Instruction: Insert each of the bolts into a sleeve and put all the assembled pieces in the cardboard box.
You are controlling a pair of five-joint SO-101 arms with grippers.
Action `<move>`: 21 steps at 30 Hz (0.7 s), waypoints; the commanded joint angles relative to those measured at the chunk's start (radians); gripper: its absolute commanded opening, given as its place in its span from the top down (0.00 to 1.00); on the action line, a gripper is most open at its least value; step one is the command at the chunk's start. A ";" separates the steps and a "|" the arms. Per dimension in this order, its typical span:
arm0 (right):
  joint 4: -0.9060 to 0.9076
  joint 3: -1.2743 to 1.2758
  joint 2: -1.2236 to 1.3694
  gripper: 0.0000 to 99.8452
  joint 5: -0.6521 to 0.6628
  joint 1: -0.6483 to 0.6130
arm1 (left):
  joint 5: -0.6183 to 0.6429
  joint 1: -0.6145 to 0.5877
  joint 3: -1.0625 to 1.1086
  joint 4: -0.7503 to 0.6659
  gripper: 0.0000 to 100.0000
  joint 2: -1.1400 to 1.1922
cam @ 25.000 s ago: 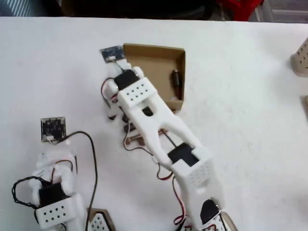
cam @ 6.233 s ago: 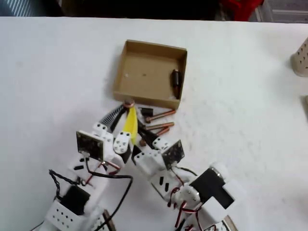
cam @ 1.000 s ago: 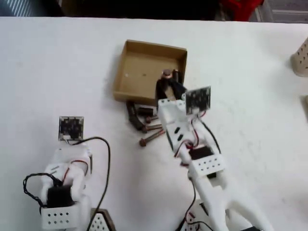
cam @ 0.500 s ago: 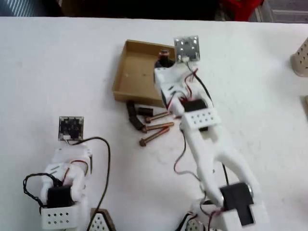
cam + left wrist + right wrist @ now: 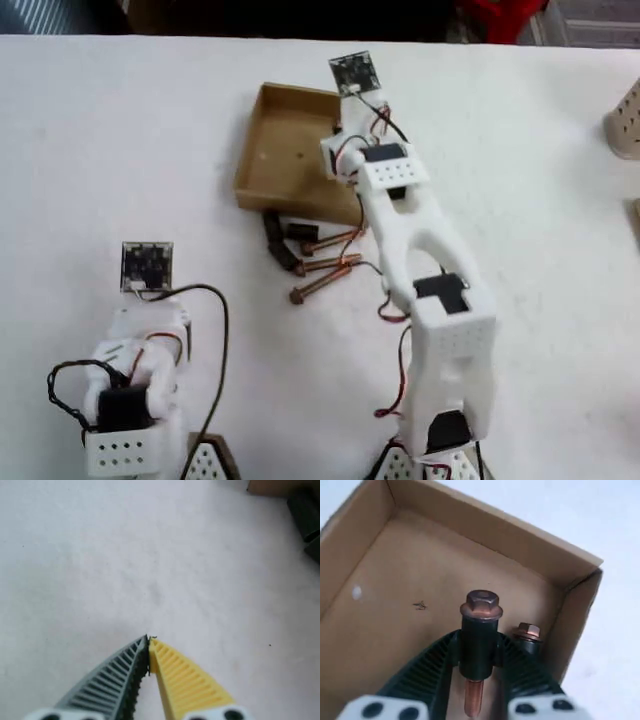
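My right gripper [image 5: 478, 656] is shut on an assembled piece [image 5: 479, 639], a copper bolt inside a black sleeve, held above the floor of the cardboard box [image 5: 415, 625]. A second assembled piece [image 5: 527, 635] lies in the box by its wall. From above, the right arm [image 5: 385, 180] stretches over the cardboard box [image 5: 285, 150]. Three loose copper bolts [image 5: 325, 265] and three black sleeves [image 5: 280, 240] lie on the table just in front of the box. My left gripper [image 5: 149, 640] is shut and empty above bare table, drawn back at the near left [image 5: 140, 330].
The white table [image 5: 120, 130] is bare to the left of the box. A pale perforated object [image 5: 625, 120] stands at the far right edge. Dark shapes line the table's far edge.
The right arm has kept the assembled piece over the right side of the box. The left arm has stayed still.
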 commanded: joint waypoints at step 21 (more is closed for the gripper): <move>0.518 -0.681 0.254 0.92 -0.035 0.039 | -0.009 -0.015 0.000 -0.006 0.98 -0.007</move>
